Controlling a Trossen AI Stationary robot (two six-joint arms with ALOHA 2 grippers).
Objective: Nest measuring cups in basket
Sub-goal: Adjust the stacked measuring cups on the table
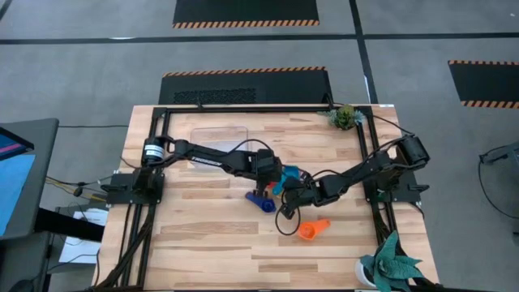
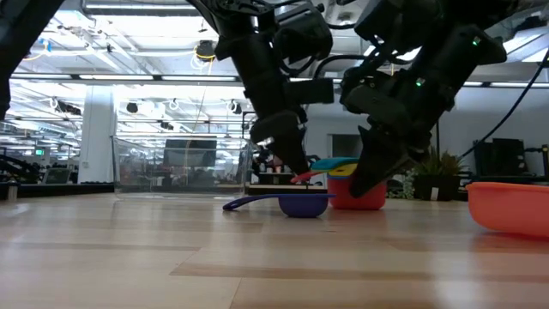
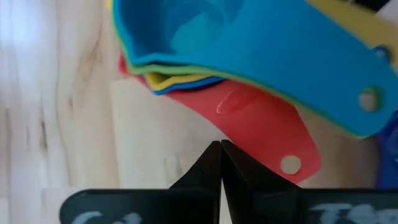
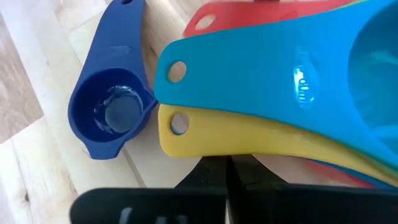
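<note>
A: Where are the cups?

B: Look from above. A little stack of cups [image 1: 289, 176] sits in the middle of the table [image 1: 211, 235]. The red cup [image 3: 261, 124] is at the bottom, and the light blue cup [image 4: 292, 74] is on top. A yellow cup [image 4: 249, 140] hides in between.

A: Are any cups alone?

B: Yes. The dark blue cup [image 1: 261, 201] lies just beside the stack, at about 7 o'clock from it. The orange cup [image 1: 311, 229] lies farther off, at about 5 o'clock.

A: What are the arms doing?

B: The left gripper [image 3: 220, 163] is down by the red handle, with its fingers pressed together and nothing in them. The right gripper [image 4: 227, 171] is by the yellow handle, pinched together too, and empty I think.

A: And the basket?

B: The clear basket [image 1: 220, 134] waits at 10 o'clock from the stack. No cup is in it.

A: So what step is this?

B: Stacking, I think. Next a gripper must open up, grab a loose cup, and drop it into the stack.
</note>
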